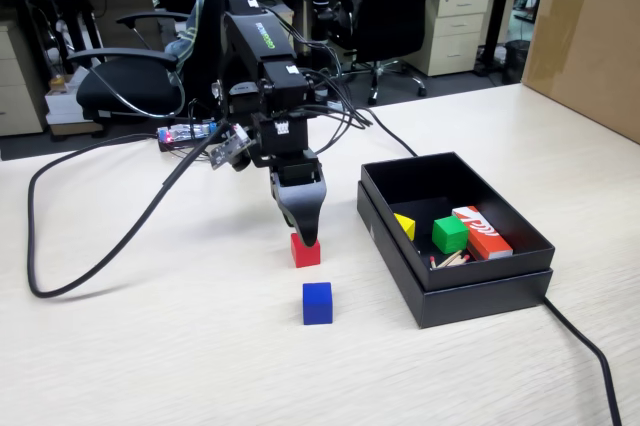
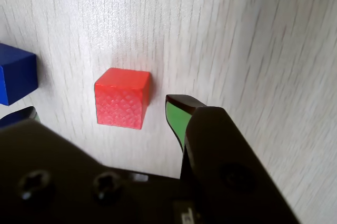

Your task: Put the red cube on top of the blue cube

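Note:
The red cube (image 1: 306, 251) sits on the light wooden table, with the blue cube (image 1: 317, 302) a short way in front of it. My gripper (image 1: 309, 234) hangs point-down right over the red cube. In the wrist view my gripper (image 2: 101, 111) is open. Its green-padded right fingertip (image 2: 176, 111) stands just right of the red cube (image 2: 121, 98), with a small gap. The left fingertip (image 2: 25, 114) stands well to the cube's left. The cube lies between the two tips, untouched. The blue cube (image 2: 16, 74) shows at the left edge.
A black open box (image 1: 480, 286) stands to the right. It holds a yellow piece (image 1: 405, 226), a green cube (image 1: 449, 234) and a red-and-white box (image 1: 481, 231). Black cables (image 1: 110, 246) trail over the table on the left. A cardboard box (image 1: 590, 36) is at the far right.

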Controlling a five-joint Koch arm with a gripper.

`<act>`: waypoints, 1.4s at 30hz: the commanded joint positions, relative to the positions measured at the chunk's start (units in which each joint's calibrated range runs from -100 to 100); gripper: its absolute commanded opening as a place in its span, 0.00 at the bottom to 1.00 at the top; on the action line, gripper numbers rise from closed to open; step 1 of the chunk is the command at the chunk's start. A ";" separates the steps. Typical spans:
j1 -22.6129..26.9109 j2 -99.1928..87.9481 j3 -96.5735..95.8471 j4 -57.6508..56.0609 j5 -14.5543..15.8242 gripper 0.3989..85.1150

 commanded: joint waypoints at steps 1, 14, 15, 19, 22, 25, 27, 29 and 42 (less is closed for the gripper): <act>0.05 0.74 5.36 -0.37 -0.20 0.55; 0.00 5.33 7.90 -0.37 -0.15 0.52; 0.00 5.56 7.90 -0.37 -0.20 0.52; 0.05 6.94 7.81 -0.37 -0.29 0.49; 0.10 8.20 7.72 -0.37 -0.44 0.45; 0.05 9.12 7.90 -0.37 -0.44 0.33; 0.05 9.58 7.90 -0.37 -0.24 0.24; -0.05 10.03 8.44 -0.37 -0.15 0.11; -0.98 -3.74 21.68 -0.89 0.29 0.01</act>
